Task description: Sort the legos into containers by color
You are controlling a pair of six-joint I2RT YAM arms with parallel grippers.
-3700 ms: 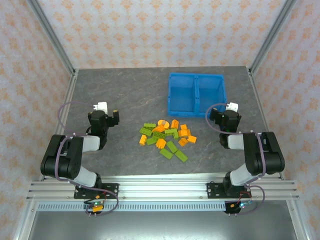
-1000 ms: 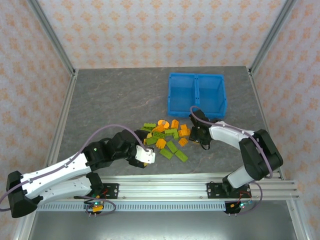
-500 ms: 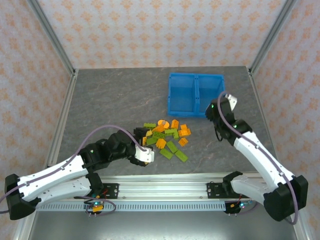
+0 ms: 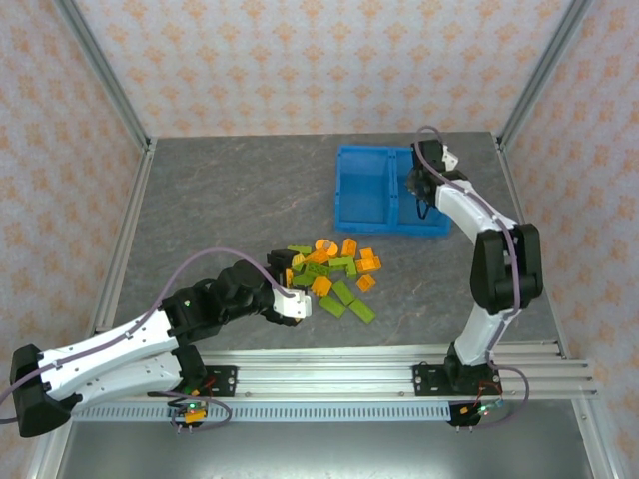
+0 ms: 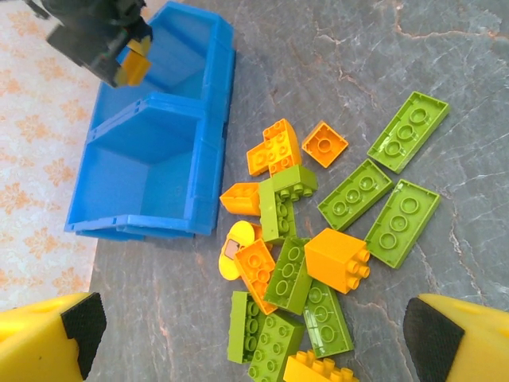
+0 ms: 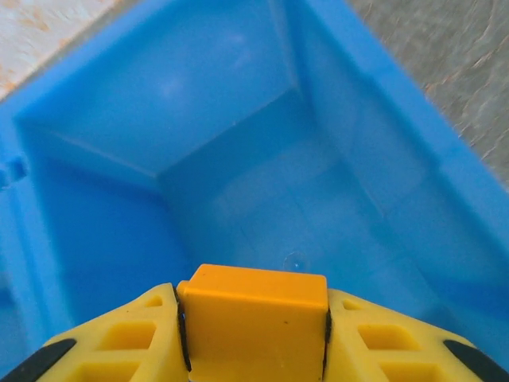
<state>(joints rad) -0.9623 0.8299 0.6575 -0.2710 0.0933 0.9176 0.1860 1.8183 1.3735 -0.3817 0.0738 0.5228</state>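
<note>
Olive-green and orange legos lie in a loose pile mid-table, seen close up in the left wrist view. My left gripper is at the pile's near-left edge, open, its yellow fingers wide apart on either side of the heap. My right gripper hovers over the right compartment of the blue bin, shut on an orange lego. Below that brick the compartment floor is bare. In the left wrist view the right gripper hangs above the bin's far compartment with the orange lego in it.
The bin's left compartment holds nothing. Dark stone tabletop stretches left of the bin and pile. Aluminium frame posts and patterned walls ring the table; the mounting rail runs along the near edge.
My right arm has swung from beside the pile up and back to above the bin's right compartment, carrying the orange lego. The left gripper has moved much closer to the pile.
</note>
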